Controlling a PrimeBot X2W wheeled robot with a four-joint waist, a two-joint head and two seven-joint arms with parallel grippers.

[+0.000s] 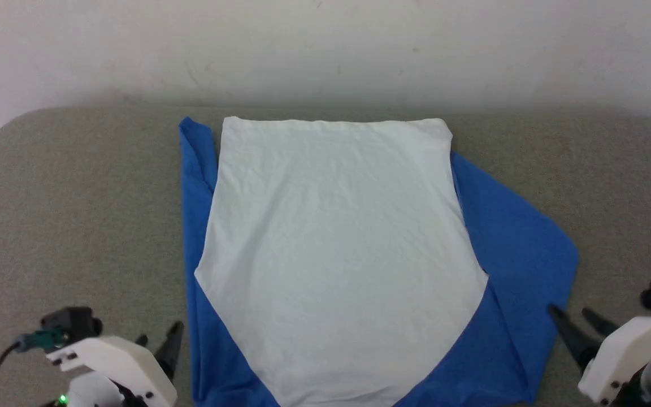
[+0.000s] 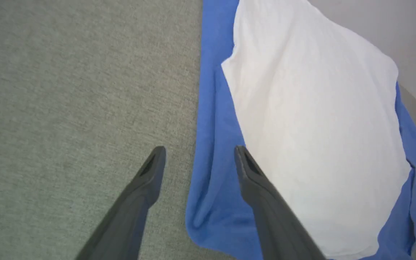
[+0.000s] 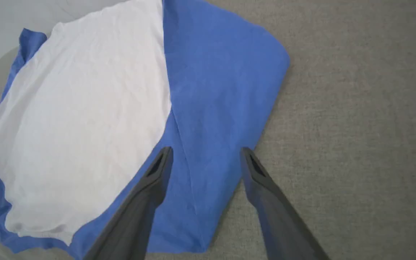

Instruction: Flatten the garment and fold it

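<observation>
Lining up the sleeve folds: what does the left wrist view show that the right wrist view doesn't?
Left wrist view: the left tool, open, straddling the outer edge of the narrow sleeve.
Right wrist view: the right tool, open, above the wide sleeve, whose outer corner is in full sight.
Both: the shirt, its white body flat between blue sleeves, on the grey table.

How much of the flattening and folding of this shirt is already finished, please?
Flattening looks nearly done: the garment lies spread on the grey surface, its white body smooth. Nothing is in hand: the left gripper and right gripper are open and empty beside its near corners. Folding is left: the blue sleeve on the robot's right lies spread out, and the body shows no fold.
</observation>
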